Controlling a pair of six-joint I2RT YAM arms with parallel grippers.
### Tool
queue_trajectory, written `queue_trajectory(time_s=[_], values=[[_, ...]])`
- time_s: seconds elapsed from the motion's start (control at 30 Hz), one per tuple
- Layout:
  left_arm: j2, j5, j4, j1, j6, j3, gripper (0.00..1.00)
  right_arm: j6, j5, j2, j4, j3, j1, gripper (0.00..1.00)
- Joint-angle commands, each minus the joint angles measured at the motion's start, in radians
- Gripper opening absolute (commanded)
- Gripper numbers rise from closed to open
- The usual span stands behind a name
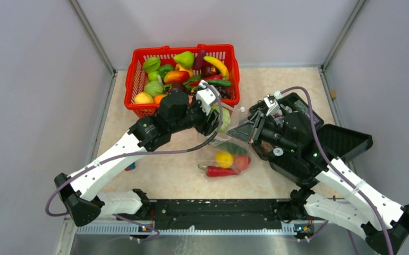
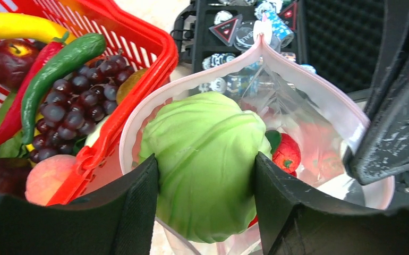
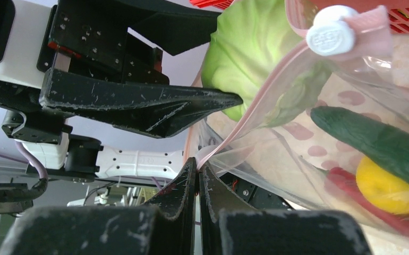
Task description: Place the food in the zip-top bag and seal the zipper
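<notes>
Left claw [image 2: 206, 175] is grasping the cabbage [image 2: 197, 122], its jaws standing partly open and pressing both sides, in the gaping mouth of the bag [image 2: 327, 106]. Right claw [image 3: 198, 175] is clenching on the zipper [image 3: 255, 90]. The bag is held up by its rim between basket [image 2: 138, 37] and case [image 1: 346, 141], containing lemon [image 1: 224, 159], chili [image 1: 221, 171], tomato [image 1: 241, 162] and cucumber [image 3: 372, 141].

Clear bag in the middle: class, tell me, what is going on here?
The left gripper holds a green cabbage at the mouth of the zip-top bag, while the right gripper pinches the zipper edge, holding it open. A cucumber, lemon, chili and tomato already lie inside. More food waits in the red basket.
</notes>
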Motion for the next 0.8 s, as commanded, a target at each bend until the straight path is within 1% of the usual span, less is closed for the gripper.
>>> queue_trajectory(time_s=[0.0,0.03,0.07,0.13,0.17,0.23,0.33,0.5,0.57,0.63,0.7,0.77], values=[[0.008,-0.080,0.024,-0.001,0.024,0.029,0.62,-0.021,-0.007,-0.010,0.053,0.052,0.011,0.00],[0.010,-0.076,0.025,-0.003,0.024,0.031,0.63,-0.021,-0.007,-0.009,0.055,0.049,0.012,0.00],[0.012,-0.077,0.028,-0.002,0.015,0.032,0.68,-0.020,-0.007,-0.007,0.056,0.047,0.012,0.00],[0.010,-0.039,0.029,-0.003,0.014,0.034,0.82,-0.020,-0.004,-0.004,0.058,0.046,0.012,0.00],[0.005,0.000,0.030,-0.002,0.018,0.035,0.87,-0.019,-0.003,-0.004,0.057,0.047,0.011,0.00],[-0.019,0.051,0.045,-0.002,0.011,0.031,0.93,-0.019,0.002,-0.004,0.053,0.048,0.011,0.00],[-0.069,0.069,0.082,-0.002,0.001,0.016,0.98,-0.025,0.013,-0.006,0.042,0.046,0.011,0.00],[-0.159,0.097,0.124,-0.003,-0.014,0.011,0.99,-0.029,0.026,-0.009,0.043,0.031,0.011,0.00],[-0.193,0.068,0.138,-0.002,-0.021,0.003,0.99,-0.037,0.002,-0.013,0.082,0.020,0.011,0.00],[-0.231,0.004,0.163,-0.002,-0.024,-0.021,0.99,-0.040,-0.044,-0.026,0.166,-0.003,0.011,0.00],[-0.267,-0.090,0.192,-0.003,-0.028,-0.057,0.99,-0.031,-0.065,-0.048,0.245,-0.026,0.011,0.00],[-0.297,-0.202,0.213,-0.002,-0.032,-0.090,0.99,-0.041,-0.052,-0.070,0.257,-0.033,0.011,0.00]])
